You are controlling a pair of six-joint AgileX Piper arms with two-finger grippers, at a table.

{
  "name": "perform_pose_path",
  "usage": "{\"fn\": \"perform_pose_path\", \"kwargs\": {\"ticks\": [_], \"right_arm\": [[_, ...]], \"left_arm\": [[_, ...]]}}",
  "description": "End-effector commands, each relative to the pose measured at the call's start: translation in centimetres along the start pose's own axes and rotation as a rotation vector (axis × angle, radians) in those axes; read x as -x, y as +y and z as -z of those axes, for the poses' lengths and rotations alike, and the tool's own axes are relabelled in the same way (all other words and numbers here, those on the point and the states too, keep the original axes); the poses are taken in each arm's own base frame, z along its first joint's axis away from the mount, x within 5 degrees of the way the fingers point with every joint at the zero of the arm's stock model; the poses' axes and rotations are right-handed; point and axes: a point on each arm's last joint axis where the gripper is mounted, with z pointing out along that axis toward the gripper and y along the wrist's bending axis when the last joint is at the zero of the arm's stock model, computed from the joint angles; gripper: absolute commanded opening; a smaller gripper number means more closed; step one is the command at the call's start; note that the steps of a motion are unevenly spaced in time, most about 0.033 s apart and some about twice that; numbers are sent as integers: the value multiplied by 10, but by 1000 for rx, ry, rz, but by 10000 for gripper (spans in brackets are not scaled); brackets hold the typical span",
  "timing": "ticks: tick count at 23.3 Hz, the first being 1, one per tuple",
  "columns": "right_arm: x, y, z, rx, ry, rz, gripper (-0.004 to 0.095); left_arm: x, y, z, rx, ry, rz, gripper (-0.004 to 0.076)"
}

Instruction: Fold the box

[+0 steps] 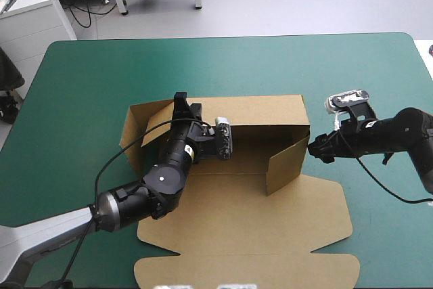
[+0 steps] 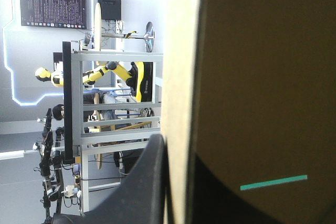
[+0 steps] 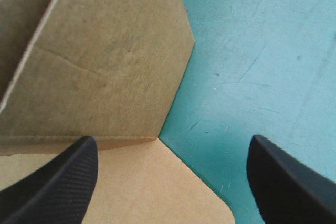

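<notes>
Board of the brown box (image 1: 257,208) lies spread across the middle of the teal-green counter (image 1: 88,86), with its flat panels and rounded tabs nearest the robot. Farther in, the left gripper (image 1: 181,105) reaches over the box's floor to the upright far wall (image 1: 264,109). Its black fingers (image 2: 149,182) are pressed together on that wall's top edge near the left end, one on each face, and the board's edge runs between them. Just outward of this gripper, the left side flap (image 1: 139,126) leans away at an angle. The right gripper (image 1: 315,148) sits just outside the raised right side wall (image 1: 287,160), at that wall's outer end; whether it touches the board cannot be told. This gripper's fingers are spread wide. Ahead of and between them lie the wall's slanted end, the fold where it meets the flat panel, and some teal-green cover. Beyond the far wall the counter runs on to its far edge.
</notes>
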Motion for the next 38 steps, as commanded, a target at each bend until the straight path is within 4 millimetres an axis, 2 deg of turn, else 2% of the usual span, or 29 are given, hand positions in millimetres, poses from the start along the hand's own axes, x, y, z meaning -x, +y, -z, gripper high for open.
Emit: {"fn": "perform_pose_path", "kwargs": {"ticks": [1, 13, 21, 26, 28, 33, 38], "right_arm": [[7, 8, 14, 45, -66, 26, 723], [12, 20, 11, 150, -114, 94, 724], [23, 34, -4, 114, -150, 216, 723], [27, 33, -4, 69, -195, 221, 723], [32, 27, -2, -6, -236, 229, 641], [32, 27, -2, 2, -230, 229, 454], [28, 30, -3, 31, -195, 254, 162]], "left_arm": [[1, 6, 5, 2, -3, 62, -8], [4, 3, 5, -31, -26, 57, -9], [2, -6, 3, -96, 12, 69, -9], [1, -8, 2, -112, 21, 81, -8], [5, -13, 6, -146, 20, 112, -8], [7, -14, 9, -143, 46, 165, -9], [8, -13, 9, -144, 44, 192, -9]]}}
